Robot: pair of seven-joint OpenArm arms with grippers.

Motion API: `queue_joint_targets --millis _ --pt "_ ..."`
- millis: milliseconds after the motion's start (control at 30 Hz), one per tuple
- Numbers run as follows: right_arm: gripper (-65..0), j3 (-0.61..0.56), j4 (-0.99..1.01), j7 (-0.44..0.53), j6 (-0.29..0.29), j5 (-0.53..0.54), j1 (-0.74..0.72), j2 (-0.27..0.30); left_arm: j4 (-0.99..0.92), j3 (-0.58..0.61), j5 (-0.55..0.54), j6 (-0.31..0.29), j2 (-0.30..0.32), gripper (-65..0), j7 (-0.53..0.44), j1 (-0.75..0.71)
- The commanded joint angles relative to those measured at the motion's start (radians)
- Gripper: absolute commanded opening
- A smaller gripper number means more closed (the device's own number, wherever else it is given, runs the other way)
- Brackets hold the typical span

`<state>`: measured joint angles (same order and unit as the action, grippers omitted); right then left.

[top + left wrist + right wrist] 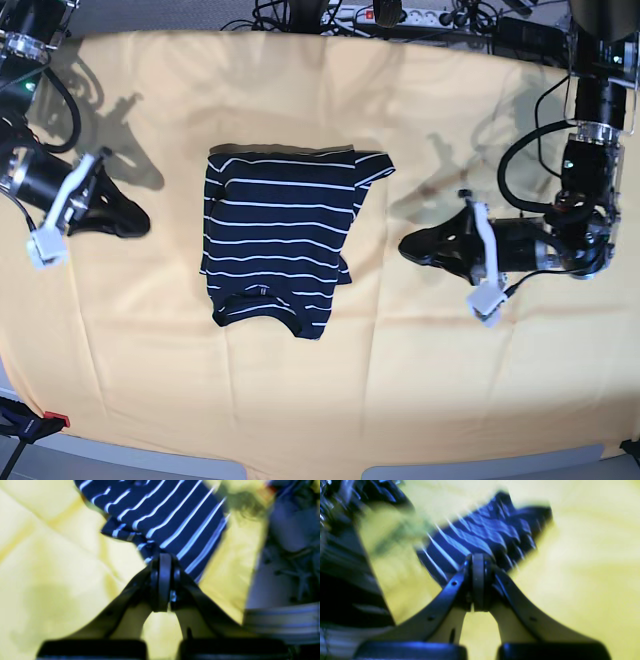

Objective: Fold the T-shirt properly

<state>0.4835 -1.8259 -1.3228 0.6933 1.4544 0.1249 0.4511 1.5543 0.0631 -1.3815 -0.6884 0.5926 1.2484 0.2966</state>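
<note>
Base view shows us both sets of fingers pressed together with nothing between them. The left gripper (408, 245) hovers well above the yellow cloth (300, 390) on the view's right, its tip pointing toward the T-shirt (275, 240) but apart from it. The right gripper (143, 217) sits on the view's left, also pointing inward, and a strip of bare cloth separates it from the shirt's near edge.

In the left wrist view we see the left gripper (163, 560) with its jaws shut tight. The striped T-shirt (175, 512) fills the frame beyond the tip, and the yellow cloth (50, 580) lies on either side. The right wrist view is blurred. There the right gripper (478, 560) is likewise closed, with the T-shirt (482, 535) past its tip on the yellow cloth (582, 567).

The T-shirt lies flat near the middle of the cloth, its neck opening toward the bottom of the base view. A corner of fabric sticks out at its upper right. Open cloth surrounds the shirt on all sides, widest below it. The cloth's front edge curves along the bottom of the view. A power strip (400, 15) and cables (290, 12) run just past its far edge.
</note>
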Motion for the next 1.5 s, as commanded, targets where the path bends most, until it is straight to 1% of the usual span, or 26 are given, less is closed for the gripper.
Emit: queue_joint_targets --millis 0,33,67,167,233,333,467,567,633,767,867,967,1033,1133,1167,1233,1333,1367,1467 --pt "-65.0 0.039 -0.014 0.011 0.005 0.029 0.009 0.02 0.013 -0.048 -0.087 -0.01 0.013 -65.0 0.03 0.007" --pt "-65.0 0.068 -0.016 0.012 0.005 0.029 0.031 0.02 0.013 -0.086 -0.102 -0.01 0.013 -65.0 0.077 -0.006" --pt "-65.0 0.098 -0.017 0.012 0.005 0.029 0.058 0.021 0.02 -0.124 -0.102 -0.01 0.013 -65.0 0.096 -0.021" --pt "-65.0 0.177 -0.033 0.012 0.005 0.029 0.142 0.023 0.067 -0.227 -0.102 -0.006 0.012 -65.0 0.126 -0.079" --pt "-65.0 0.23 -0.063 0.012 0.005 0.029 0.212 0.023 0.12 -0.293 -0.102 0.01 0.012 -65.0 0.148 -0.136" --pt "-65.0 0.314 -0.137 0.012 0.005 0.029 0.321 0.023 0.23 -0.377 -0.102 0.024 0.011 -65.0 0.148 -0.246" --pt "-65.0 0.436 -0.247 0.012 0.005 0.029 0.455 0.02 0.42 -0.475 -0.102 0.023 0.012 -65.0 0.148 -0.407" --pt "-65.0 0.491 -0.298 0.012 0.005 0.029 0.568 0.014 0.547 -0.562 -0.102 0.024 0.011 -65.0 0.148 -0.55" --pt "-65.0 0.507 -0.307 0.011 0.005 0.029 0.644 0.003 0.617 -0.623 -0.102 0.035 0.011 -65.0 0.148 -0.655" --pt "-65.0 0.507 -0.307 -0.004 0.005 0.029 0.811 -0.033 0.742 -0.732 -0.102 0.035 0.011 -65.0 0.148 -0.899" --pt "-65.0 0.507 -0.306 -0.034 0.005 0.029 0.918 -0.063 0.799 -0.778 -0.102 0.035 0.01 -65.0 0.148 -1.092" --pt "-65.0 0.504 -0.305 -0.069 0.005 0.029 1.012 -0.105 0.798 -0.784 -0.102 0.035 0.002 -65.0 0.148 -1.273" --pt "-65.0 0.499 -0.305 -0.073 0.005 0.029 1.062 -0.131 0.785 -0.784 -0.102 0.035 -0.012 -65.0 0.148 -1.384" --pt "-65.0 0.463 -0.291 -0.073 0.005 0.029 1.138 -0.138 0.758 -0.782 -0.102 0.031 -0.046 -65.0 0.148 -1.519" --pt "-65.0 0.442 -0.277 -0.073 0.005 0.029 1.156 -0.137 0.743 -0.777 -0.1 0.03 -0.061 -65.0 0.148 -1.55" --pt "-65.0 0.387 -0.23 -0.073 0.005 0.029 1.163 -0.13 0.7 -0.752 -0.033 0.03 -0.097 -65.0 0.148 -1.593" --pt "-65.0 0.273 -0.124 -0.073 0.005 0.029 1.148 -0.111 0.6 -0.678 0.096 0.03 -0.148 -65.0 0.071 -1.606" --pt "-65.0 0.227 -0.08 -0.05 0.005 0.029 1.138 -0.101 0.557 -0.644 0.13 0.031 -0.159 -65.0 0.043 -1.606" --pt "-65.0 0.091 0.056 0.055 0.005 -0.098 1.09 -0.076 0.414 -0.523 0.203 0.04 -0.163 -65.0 -0.027 -1.569"
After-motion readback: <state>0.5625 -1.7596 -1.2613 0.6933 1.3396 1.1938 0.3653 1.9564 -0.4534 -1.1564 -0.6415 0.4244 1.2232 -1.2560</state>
